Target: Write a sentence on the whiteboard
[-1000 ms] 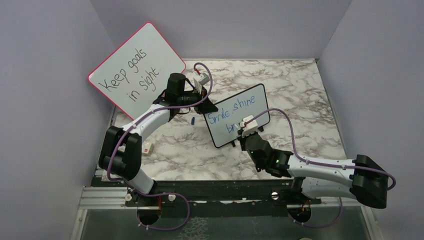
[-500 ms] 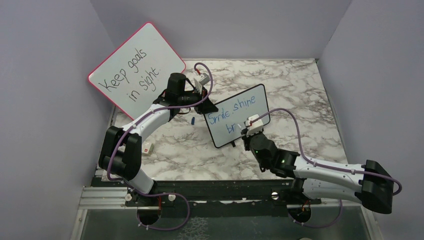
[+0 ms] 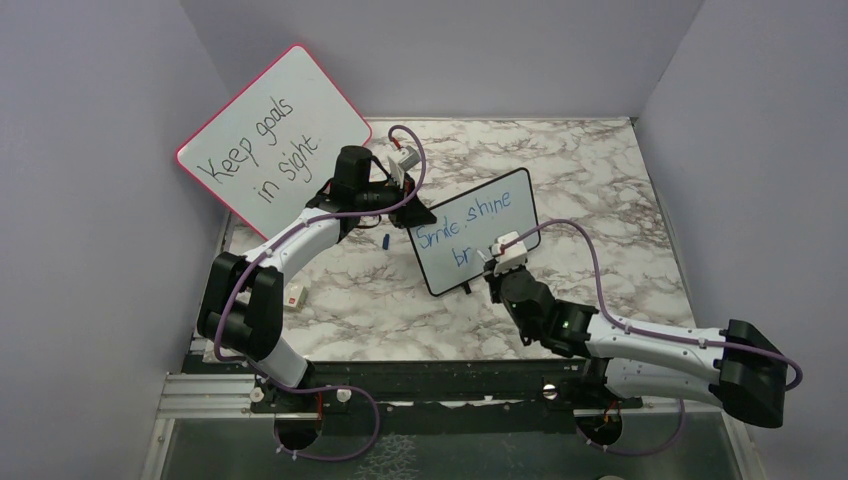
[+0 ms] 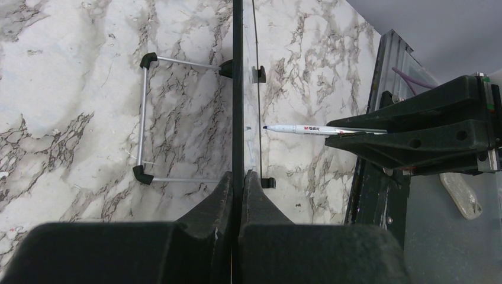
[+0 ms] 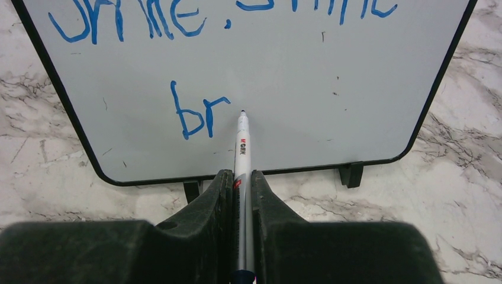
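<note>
Top external view, entries as we read them.

Whiteboard [image 3: 443,268]: small and black-framed, standing on its feet on the marble table [image 3: 610,200], just toward 1 o'clock of the table's middle. Its long axis runs from 8 o'clock to 2 o'clock. The writing face looks toward 5 o'clock, at the right arm.

Sentence [image 3: 466,222]: blue ink, with "Smile, shine" on the upper line and "br" begun below it.

Left gripper [image 4: 239,180]: pinched narrow on the whiteboard's frame at its 10 o'clock end, bracing it.

Right gripper [image 5: 241,177]: closed on a blue whiteboard marker [image 5: 242,142], the barrel lying between the fingers. In the right wrist view the marker's long axis runs from 6 to 12 o'clock. Its nib is at 12, just to 3 o'clock of the "r". From the left wrist view we cannot tell whether the nib touches the face or sits just off it.

Red-framed board [image 3: 270,140]: leaning at 10 o'clock, reading "Keep goals in sight" in black. It is not our item.

Step in hand, in our judgement: the "i" of "bright". We would hold the nib square to the face and press lightly, so the board does not rock in the left grip. The downstroke should match the height of the "r", with a lift for the dot. The baseline should run parallel to the lower frame. The blank area toward 3 o'clock looks ample for the remaining letters.
</note>
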`<action>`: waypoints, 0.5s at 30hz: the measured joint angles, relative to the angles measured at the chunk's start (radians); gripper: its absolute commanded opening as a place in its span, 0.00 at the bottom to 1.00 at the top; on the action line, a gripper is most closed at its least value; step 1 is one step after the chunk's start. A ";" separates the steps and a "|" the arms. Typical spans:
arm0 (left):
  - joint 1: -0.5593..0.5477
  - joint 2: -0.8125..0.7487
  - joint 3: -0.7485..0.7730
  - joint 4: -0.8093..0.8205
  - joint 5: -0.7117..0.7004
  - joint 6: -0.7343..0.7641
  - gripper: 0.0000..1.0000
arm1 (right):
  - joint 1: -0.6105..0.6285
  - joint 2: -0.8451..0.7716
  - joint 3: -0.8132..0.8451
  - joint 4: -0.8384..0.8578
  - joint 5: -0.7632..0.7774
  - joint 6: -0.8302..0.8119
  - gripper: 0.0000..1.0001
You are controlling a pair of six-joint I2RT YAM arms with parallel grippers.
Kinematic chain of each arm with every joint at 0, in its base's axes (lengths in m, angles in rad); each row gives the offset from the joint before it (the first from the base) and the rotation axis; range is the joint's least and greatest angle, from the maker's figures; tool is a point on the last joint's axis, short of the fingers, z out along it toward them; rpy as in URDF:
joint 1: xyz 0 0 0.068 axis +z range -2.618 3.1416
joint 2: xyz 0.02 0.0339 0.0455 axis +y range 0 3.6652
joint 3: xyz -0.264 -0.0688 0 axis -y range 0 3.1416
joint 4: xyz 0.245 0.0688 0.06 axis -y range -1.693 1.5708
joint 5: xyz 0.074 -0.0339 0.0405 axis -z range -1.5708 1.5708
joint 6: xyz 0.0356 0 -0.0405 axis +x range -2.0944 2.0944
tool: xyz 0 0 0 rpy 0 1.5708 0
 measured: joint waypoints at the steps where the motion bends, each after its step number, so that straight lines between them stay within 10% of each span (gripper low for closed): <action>1: 0.000 0.000 0.000 0.000 0.000 0.000 0.00 | -0.003 0.001 -0.001 0.003 0.000 0.000 0.01; 15: 0.000 0.000 0.000 0.000 0.000 0.000 0.00 | -0.011 0.021 -0.005 0.079 -0.008 -0.023 0.01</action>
